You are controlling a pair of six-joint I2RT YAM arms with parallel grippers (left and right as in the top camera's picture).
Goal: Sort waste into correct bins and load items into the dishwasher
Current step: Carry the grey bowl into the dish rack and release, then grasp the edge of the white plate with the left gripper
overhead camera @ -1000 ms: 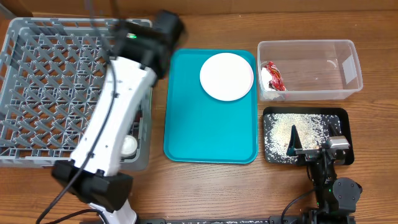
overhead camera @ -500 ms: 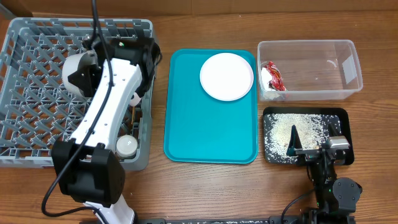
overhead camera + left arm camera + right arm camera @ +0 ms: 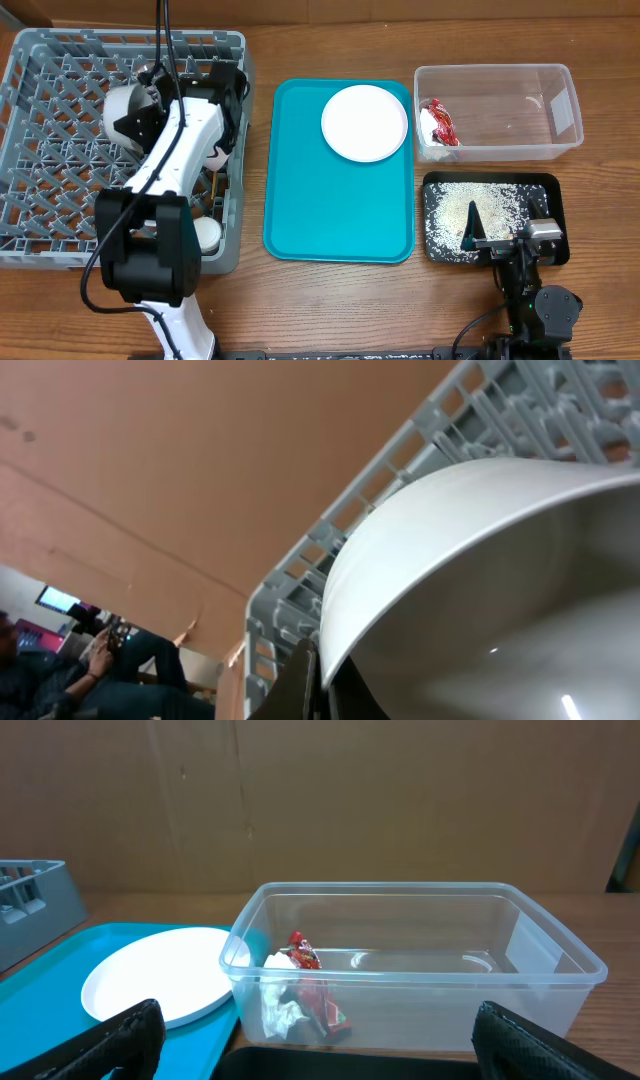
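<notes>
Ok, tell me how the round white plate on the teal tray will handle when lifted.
The round white plate looks rigid, probably won't flex. Lying flat on the teal tray, its low rim may be hard to pinch. Smooth face could slip.

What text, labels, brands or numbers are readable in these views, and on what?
No text can be read in any view.
On the snack wrapper in the clear tub: red-and-white print, too crumpled and small to read.
On what looks like a screen far behind the dish rack, left wrist view: blurred, unreadable.
</notes>
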